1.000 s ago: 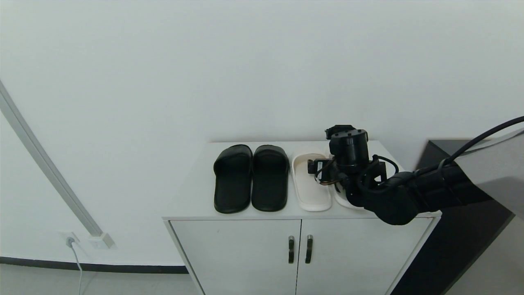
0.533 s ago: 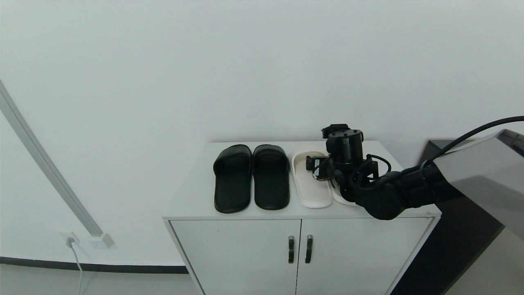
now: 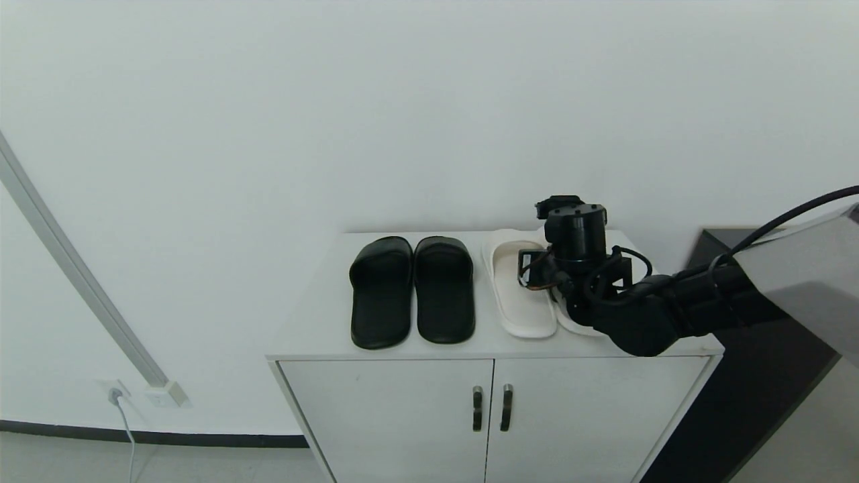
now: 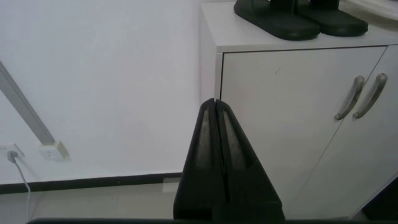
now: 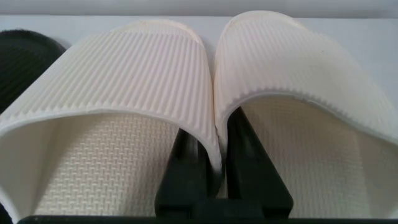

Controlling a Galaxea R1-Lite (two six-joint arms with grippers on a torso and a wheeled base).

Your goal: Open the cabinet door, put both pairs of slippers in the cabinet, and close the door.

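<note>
On top of the cabinet (image 3: 315, 329), toward its right end, the white slippers (image 3: 523, 305) lie side by side, near the black slippers (image 3: 409, 295) but apart from them. Both pairs run front to back with their long axes parallel, toe straps toward the wall and heels toward the front edge.

The right tool (image 5: 216, 165) is clamped on the white pair. It has one finger inside each slipper and pinches the two neighbouring strap walls together. The left tool (image 4: 215, 118) hangs low before the left door, fingers pressed together on nothing, apart from the handles (image 3: 477, 408). Both doors are shut.

I judge the step in hand to be taking up the white pair, though no door is open yet. The next move calls for a door to be pulled open by its handle, probably by the left tool, which must spread first. The pair then has to go down and in, kept level so the pinched straps do not slip.
</note>
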